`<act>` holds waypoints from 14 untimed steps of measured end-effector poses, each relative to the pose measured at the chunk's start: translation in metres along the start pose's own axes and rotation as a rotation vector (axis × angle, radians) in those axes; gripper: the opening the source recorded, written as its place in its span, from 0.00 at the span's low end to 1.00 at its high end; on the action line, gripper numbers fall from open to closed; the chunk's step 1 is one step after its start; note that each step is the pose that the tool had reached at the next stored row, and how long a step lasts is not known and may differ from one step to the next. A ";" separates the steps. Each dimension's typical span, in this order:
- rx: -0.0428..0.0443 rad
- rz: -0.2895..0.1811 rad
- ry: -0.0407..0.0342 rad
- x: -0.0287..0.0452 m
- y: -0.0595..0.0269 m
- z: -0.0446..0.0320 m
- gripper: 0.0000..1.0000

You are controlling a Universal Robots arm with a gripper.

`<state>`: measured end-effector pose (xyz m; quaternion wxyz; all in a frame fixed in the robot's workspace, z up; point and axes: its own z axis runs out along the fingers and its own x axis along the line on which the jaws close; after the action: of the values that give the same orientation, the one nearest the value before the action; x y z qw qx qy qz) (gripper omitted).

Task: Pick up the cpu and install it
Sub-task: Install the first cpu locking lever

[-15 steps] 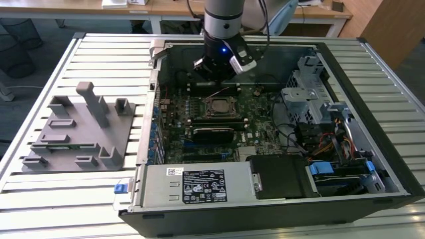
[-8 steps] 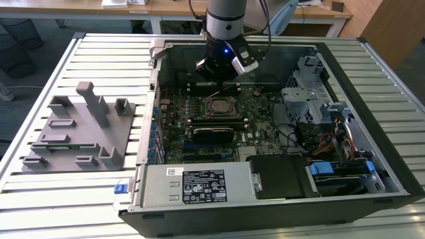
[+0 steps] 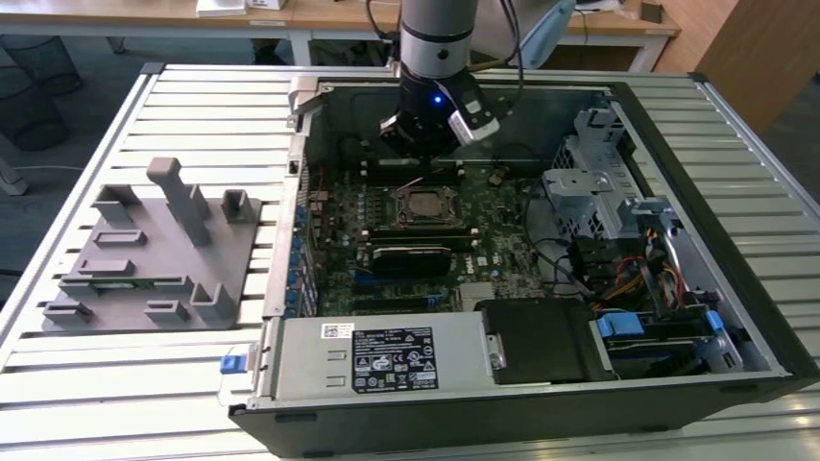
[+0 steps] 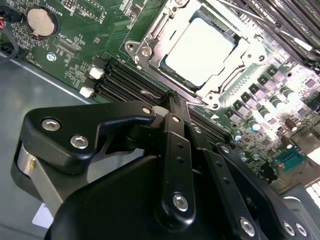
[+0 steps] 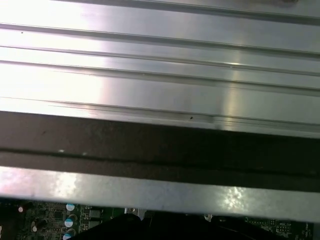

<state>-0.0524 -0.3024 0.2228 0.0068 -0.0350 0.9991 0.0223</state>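
We see the cpu (image 4: 200,50) seated in its socket (image 4: 150,30); the gripper (image 3: 429,130) hovers beside it, jaws shut and empty, so withdrawal should be straight up.

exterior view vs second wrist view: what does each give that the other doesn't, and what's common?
Exterior view alone: the whole open computer case on the slatted table, the grey fixture blocks at the exterior view's left, and the power supply.

Second wrist view alone: the gripper linkage close up, and a round coin cell on the board.

Both: the motherboard, and the cpu already sitting in its socket, with the gripper nearby, apart from it.
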 end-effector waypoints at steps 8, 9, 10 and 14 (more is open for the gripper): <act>0.0001 0.000 0.0002 -0.0029 0.0000 0.0022 0.11; 0.0002 0.000 0.0002 -0.0032 0.0000 0.0023 0.11; 0.0002 0.000 0.0002 -0.0035 0.0000 0.0024 0.11; 0.0001 0.000 0.0001 -0.0045 -0.0001 0.0028 0.11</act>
<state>-0.0479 -0.3020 0.2200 0.0068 -0.0350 0.9991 0.0222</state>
